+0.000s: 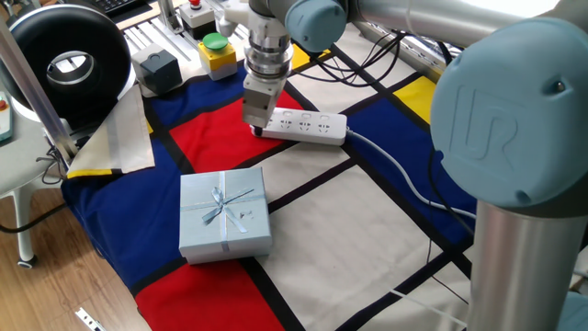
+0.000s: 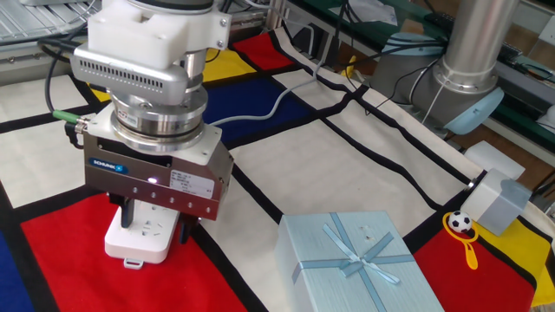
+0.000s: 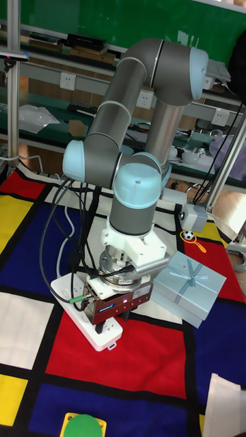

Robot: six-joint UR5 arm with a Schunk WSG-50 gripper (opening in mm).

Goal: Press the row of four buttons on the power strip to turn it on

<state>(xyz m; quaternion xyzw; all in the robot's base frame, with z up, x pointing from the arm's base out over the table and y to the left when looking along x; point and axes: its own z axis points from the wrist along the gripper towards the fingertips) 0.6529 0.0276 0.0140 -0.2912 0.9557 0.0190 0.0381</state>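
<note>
Power strip (image 1: 308, 127): gripper (image 2: 154, 227) over its end, finger gap not discernible.

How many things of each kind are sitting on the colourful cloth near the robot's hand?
power strip: 1
gift box: 1
yellow box with a green button: 1
small black box: 1
Total: 4
</note>
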